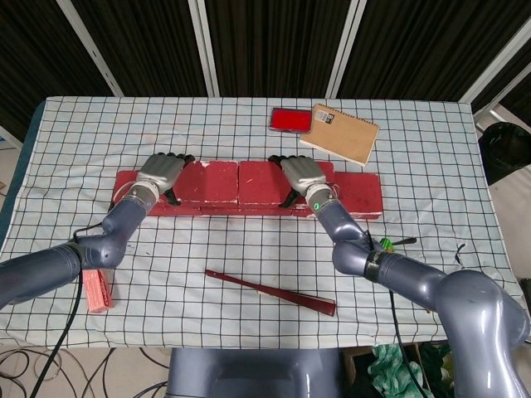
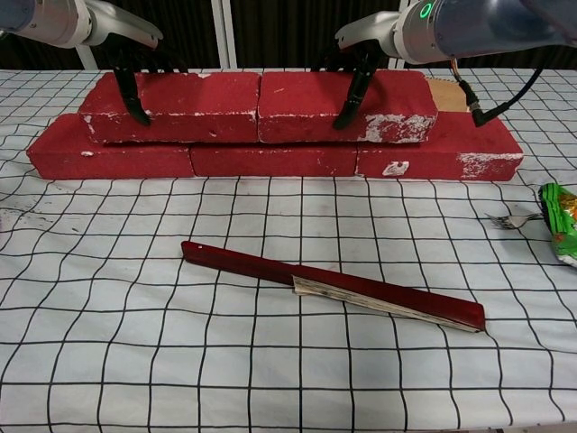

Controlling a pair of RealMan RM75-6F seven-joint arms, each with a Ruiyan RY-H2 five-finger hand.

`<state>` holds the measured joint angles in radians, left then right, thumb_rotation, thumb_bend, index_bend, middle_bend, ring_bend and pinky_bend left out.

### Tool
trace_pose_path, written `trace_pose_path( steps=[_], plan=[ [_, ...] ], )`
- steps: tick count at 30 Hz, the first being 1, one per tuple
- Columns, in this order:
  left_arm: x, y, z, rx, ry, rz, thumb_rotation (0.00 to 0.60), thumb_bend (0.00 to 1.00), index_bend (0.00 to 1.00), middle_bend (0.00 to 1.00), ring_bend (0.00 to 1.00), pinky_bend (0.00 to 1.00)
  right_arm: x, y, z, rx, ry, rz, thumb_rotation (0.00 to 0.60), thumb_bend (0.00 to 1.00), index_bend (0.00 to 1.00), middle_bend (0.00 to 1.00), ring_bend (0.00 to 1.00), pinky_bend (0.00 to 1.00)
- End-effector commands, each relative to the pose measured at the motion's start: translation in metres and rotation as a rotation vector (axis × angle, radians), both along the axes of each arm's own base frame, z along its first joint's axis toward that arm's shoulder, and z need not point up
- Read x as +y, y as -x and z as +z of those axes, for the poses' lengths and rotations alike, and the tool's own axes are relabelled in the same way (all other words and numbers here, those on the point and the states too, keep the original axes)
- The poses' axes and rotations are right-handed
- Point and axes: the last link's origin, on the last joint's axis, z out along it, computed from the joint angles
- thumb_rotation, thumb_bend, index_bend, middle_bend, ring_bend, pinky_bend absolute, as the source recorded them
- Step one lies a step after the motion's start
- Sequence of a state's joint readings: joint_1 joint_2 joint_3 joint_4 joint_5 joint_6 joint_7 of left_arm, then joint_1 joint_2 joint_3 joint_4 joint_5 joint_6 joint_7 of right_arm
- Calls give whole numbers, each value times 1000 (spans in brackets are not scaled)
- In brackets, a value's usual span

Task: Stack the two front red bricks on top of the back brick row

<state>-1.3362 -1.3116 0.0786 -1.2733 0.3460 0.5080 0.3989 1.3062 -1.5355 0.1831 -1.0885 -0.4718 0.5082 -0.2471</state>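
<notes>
Two red bricks lie end to end on a back row of three red bricks (image 1: pixel 362 194) (image 2: pixel 270 161). My left hand (image 1: pixel 161 173) (image 2: pixel 135 74) grips the left upper brick (image 1: pixel 212 182) (image 2: pixel 189 106) at its left end, with fingers over the front and back faces. Near the middle of the right upper brick (image 1: pixel 261 182) (image 2: pixel 302 105), my right hand (image 1: pixel 302 176) (image 2: pixel 362 65) holds it the same way. The two upper bricks touch end to end and lie level.
A closed dark red fan (image 1: pixel 270 292) (image 2: pixel 334 287) lies in front of the bricks. A tan notebook (image 1: pixel 338 133) and a red box (image 1: pixel 290 119) lie behind them. A pink block (image 1: pixel 98 290) is at front left, a green wrapper (image 2: pixel 561 221) and a fork at right.
</notes>
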Motion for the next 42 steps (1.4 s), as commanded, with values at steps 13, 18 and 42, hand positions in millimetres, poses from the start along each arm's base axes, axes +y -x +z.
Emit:
trace_pose_path(
  steps=[13,18,42],
  plan=[
    [0,1,-3,-5,1,9,600,255,141,191,117,232,-1,3,-3,13,-8,-12,600,322,295,342,386,385],
    [0,3,-5,-4,4,12,600,252,141,189,114,232,-1,4,-4,15,-12,-18,600,322,295,332,371,384],
    [2,5,-9,-10,3,20,600,94,116,156,58,219,-3,9,-11,44,-26,-35,600,301,291,245,238,268]
  ],
)
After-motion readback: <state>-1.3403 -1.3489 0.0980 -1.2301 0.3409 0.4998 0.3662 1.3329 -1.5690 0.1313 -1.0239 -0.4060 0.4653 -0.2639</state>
